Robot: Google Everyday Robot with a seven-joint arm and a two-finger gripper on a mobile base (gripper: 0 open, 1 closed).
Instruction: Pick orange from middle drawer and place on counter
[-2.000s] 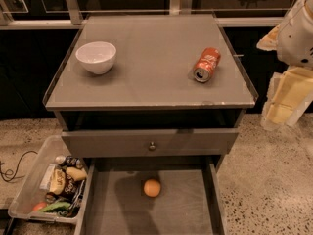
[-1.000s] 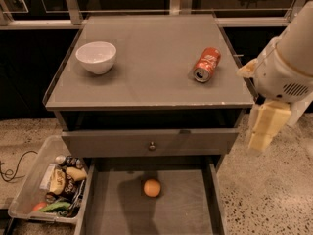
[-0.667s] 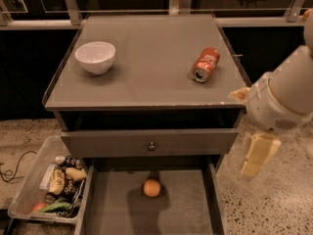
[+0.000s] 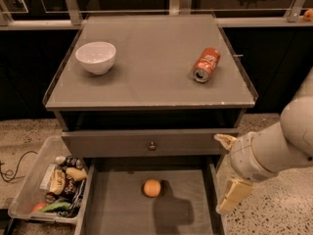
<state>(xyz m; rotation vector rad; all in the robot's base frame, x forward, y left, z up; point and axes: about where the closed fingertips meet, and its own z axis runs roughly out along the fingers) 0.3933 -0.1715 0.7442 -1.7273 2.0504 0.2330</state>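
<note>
Arm [image 4: 279, 146]: yours comes in from the right, forearm angled down-left.
Hand [image 4: 221, 175]: fingers spread, empty, at the drawer's [image 4: 117, 204] right wall.
Orange [image 4: 152, 188]: on the drawer floor, apart from your hand.

Dim warm light; shadow darkens the middle drawer [image 4: 117, 207] beside the claw [image 4: 233, 197].

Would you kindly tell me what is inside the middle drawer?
The drawer holds only the orange; its rear is hidden under the drawer front above. The gripper hangs by its right wall.
</note>
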